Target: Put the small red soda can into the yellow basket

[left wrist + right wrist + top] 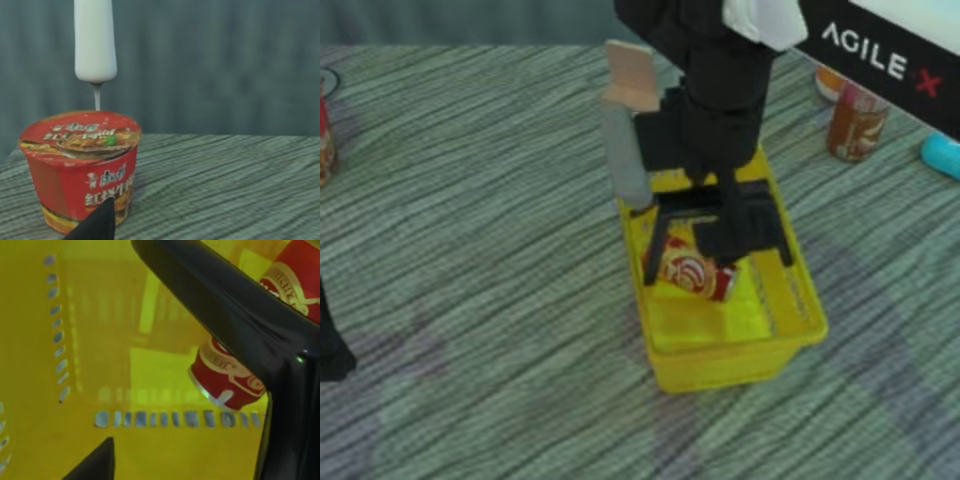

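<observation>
The small red soda can (692, 270) lies on its side on the floor of the yellow basket (740, 365), just right of the table's middle. My right gripper (715, 235) hangs over the basket's far half, directly above the can, open and holding nothing. In the right wrist view the can (225, 382) rests against the yellow basket floor (75, 430), partly hidden behind a black bar, and the right gripper (185, 460) has its fingers wide apart. My left gripper (332, 350) is parked at the table's left edge, with one dark fingertip (97, 225) showing.
A tan object (628, 130) stands behind the basket's far left corner. A taller orange-brown can (855, 120) and a teal object (942, 155) sit at the back right. A red noodle cup (80, 170) and a white bottle (95, 40) stand in front of the left gripper.
</observation>
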`<control>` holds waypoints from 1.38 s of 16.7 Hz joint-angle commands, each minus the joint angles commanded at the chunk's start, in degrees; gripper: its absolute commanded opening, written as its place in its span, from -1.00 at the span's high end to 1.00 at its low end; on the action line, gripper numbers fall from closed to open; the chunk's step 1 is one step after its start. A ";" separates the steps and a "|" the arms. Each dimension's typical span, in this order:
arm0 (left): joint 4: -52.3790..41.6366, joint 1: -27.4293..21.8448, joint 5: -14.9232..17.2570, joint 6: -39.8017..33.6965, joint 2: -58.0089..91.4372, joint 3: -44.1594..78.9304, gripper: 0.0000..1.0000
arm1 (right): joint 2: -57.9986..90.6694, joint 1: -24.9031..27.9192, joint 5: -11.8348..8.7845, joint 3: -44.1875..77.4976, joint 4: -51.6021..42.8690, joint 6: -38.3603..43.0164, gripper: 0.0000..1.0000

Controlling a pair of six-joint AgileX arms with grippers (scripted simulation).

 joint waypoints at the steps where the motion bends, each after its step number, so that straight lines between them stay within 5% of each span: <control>1: 0.00 0.00 0.00 0.00 0.00 0.00 -1.00 | -0.18 0.03 0.00 -1.19 1.01 0.03 -1.00; 6: 0.00 0.00 0.00 0.00 0.00 0.00 -1.00 | -0.43 0.07 0.00 -2.88 2.46 0.08 -1.00; 19: 0.00 0.00 0.00 0.00 0.00 0.00 -1.00 | -0.43 0.07 0.00 -2.88 2.46 0.08 0.96; 23: 0.00 0.00 0.00 0.00 0.00 0.00 -1.00 | -0.43 0.07 0.00 -2.88 2.46 0.08 1.00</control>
